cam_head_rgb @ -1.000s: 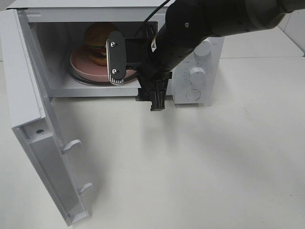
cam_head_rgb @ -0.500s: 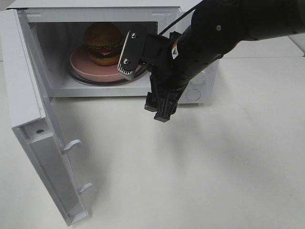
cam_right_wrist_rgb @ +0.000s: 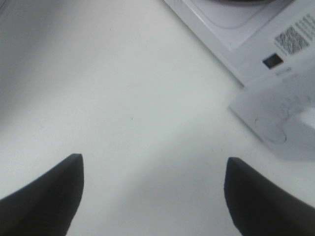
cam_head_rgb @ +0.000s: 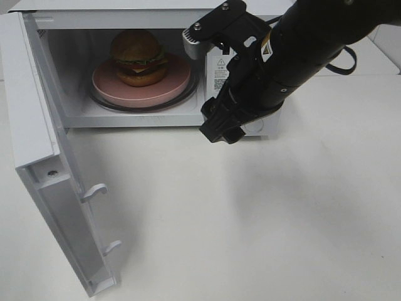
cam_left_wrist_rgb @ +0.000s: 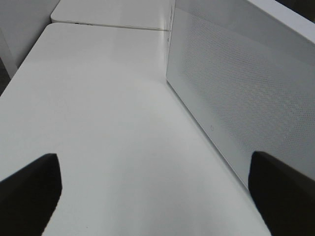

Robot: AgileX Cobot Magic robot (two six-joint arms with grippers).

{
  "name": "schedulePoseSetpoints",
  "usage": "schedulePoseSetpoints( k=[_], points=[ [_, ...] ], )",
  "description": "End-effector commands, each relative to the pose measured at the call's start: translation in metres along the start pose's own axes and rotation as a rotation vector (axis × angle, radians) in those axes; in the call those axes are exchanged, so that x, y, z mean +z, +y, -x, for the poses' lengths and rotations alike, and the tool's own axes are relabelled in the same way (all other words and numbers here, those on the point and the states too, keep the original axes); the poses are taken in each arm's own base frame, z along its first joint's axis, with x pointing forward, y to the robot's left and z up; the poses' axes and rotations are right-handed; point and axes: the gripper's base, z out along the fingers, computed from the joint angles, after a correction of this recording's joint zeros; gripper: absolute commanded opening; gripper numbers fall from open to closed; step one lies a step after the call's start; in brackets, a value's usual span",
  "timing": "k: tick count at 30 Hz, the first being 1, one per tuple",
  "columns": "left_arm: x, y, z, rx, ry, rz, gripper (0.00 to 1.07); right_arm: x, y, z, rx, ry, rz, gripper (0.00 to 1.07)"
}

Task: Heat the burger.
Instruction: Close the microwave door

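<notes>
The only writing in view is a small sticker (cam_head_rgb: 218, 73) on the microwave (cam_head_rgb: 125, 7) frame, just right of the oven opening: it carries a warning triangle above a QR code, and its print is too small to read. The right wrist view catches the same QR code (cam_right_wrist_rgb: 294, 37) and a dark square beside it, while the marks around the control dial are blurred. The burger (cam_head_rgb: 138, 56) sits on a round pink plate (cam_head_rgb: 169, 88) on the glass turntable inside the oven, towards the back of the cavity, with the door (cam_head_rgb: 41, 144) swung wide at the left. The right fingers (cam_head_rgb: 220, 127) are spread wide and hold nothing; they hang outside the oven, in front of the sticker and the control panel, one finger high by the upper right corner of the opening and the other low over the white tabletop (cam_head_rgb: 263, 226). The burger lies to their left and deeper in, well apart from both. The left fingers (cam_left_wrist_rgb: 29, 196) are likewise spread and empty, above the tabletop beside a white dotted panel (cam_left_wrist_rgb: 236, 93), with the burger not visible from that wrist.
</notes>
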Motion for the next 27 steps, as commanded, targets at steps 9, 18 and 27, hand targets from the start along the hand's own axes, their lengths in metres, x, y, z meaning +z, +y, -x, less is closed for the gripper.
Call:
schedulePoseSetpoints(
  k=[9, 18, 27],
  points=[
    [0.0, -0.001, 0.0, -0.007, -0.005, -0.006, 0.98, -0.024, 0.001, -0.034, 0.09, 0.347, 0.006, 0.75],
    [0.0, -0.001, 0.0, -0.007, -0.005, -0.006, 0.98, -0.045, 0.003, -0.054, 0.115, 0.35, 0.007, 0.75],
    [0.0, -0.001, 0.0, -0.007, -0.005, -0.006, 0.98, -0.075, 0.008, -0.092, 0.152, 0.306, 0.006, 0.75]
  ],
)
